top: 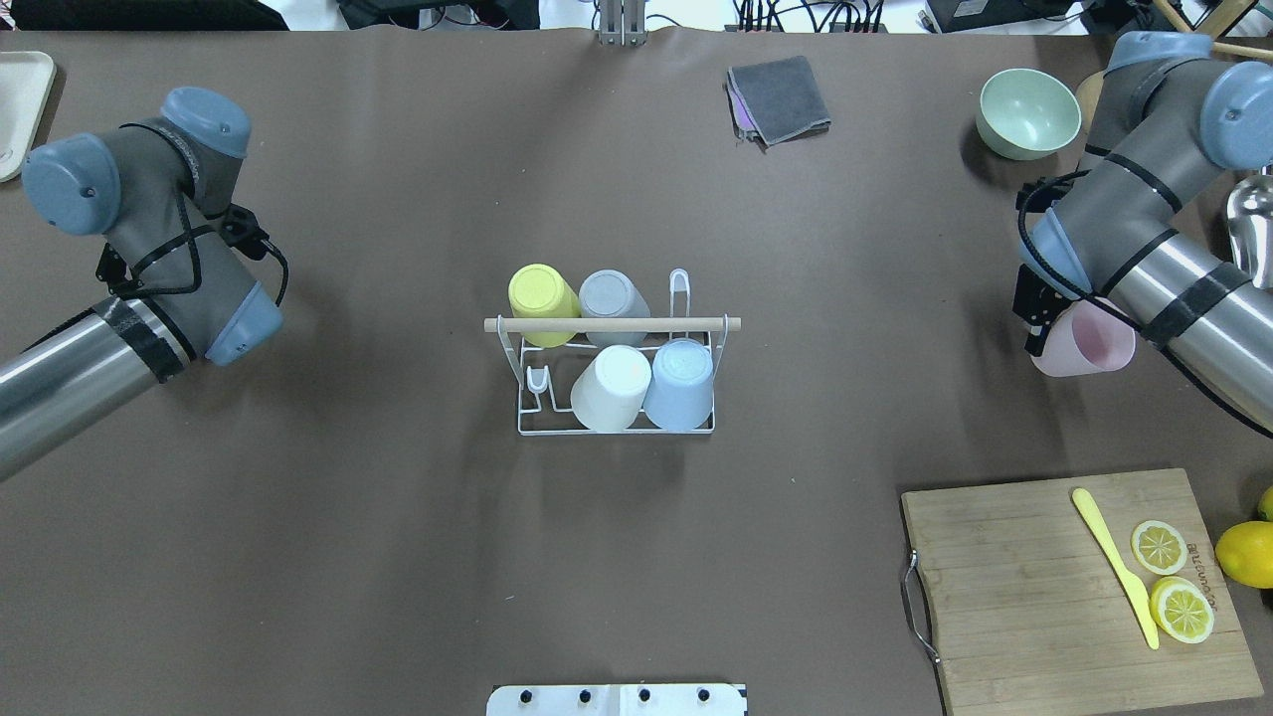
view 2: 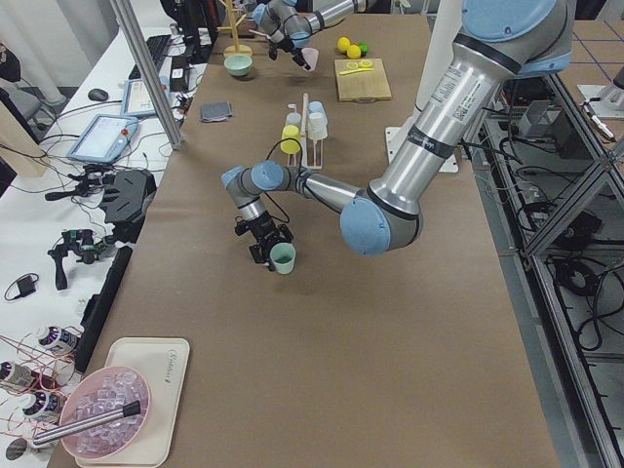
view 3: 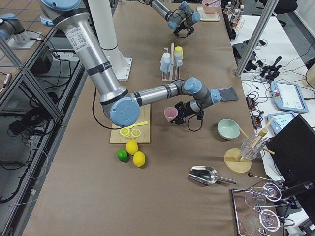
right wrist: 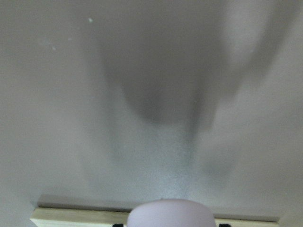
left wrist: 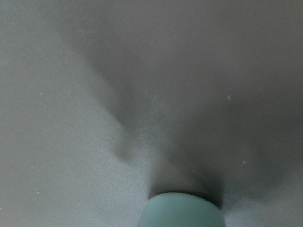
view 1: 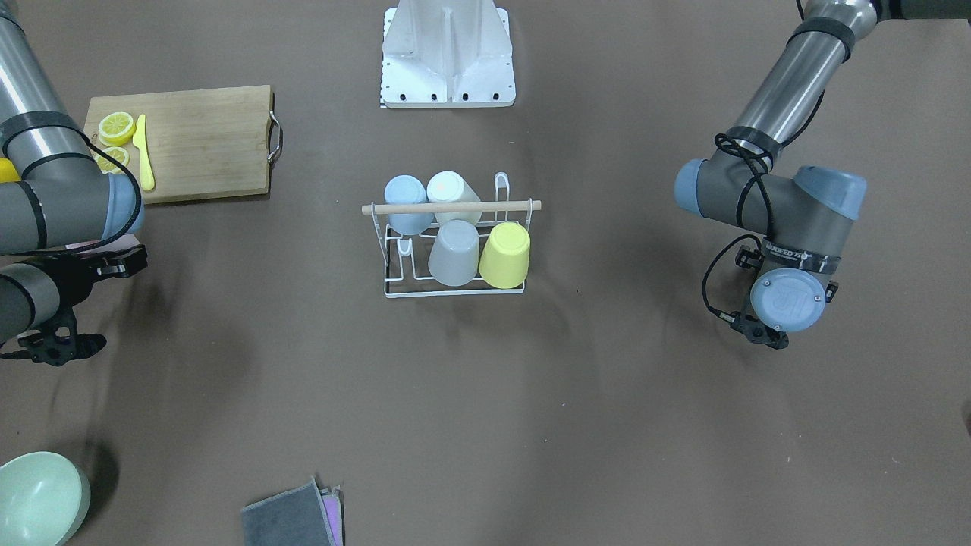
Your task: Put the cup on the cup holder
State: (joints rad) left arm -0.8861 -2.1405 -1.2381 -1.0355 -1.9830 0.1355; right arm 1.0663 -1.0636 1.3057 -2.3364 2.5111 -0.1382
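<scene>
- Cup holder (top: 612, 324): white wire rack with a wooden rod across its top, upright at the centre of the table (top: 398, 557).
- On its prongs, bottoms up and tilted: yellow cup (top: 542, 298) and grey cup (top: 612, 295) on the far row; white cup (top: 612, 386) and blue cup (top: 681, 383) on the row nearer the robot.
- Pink cup (top: 1089, 340): on its side, clamped in the right end effector (top: 1042, 333), well apart from the holder.
- Green cup (view 2: 283, 258): at the left end effector (view 2: 265, 249), well apart on the opposite side; whether the fingers clamp it cannot be told.
- Cutting board (top: 1044, 587): carries a yellow knife (top: 1114, 562) and lemon slices (top: 1159, 546).
- Green bowl (top: 1027, 111) and grey cloth (top: 781, 97): along the far edge.
</scene>
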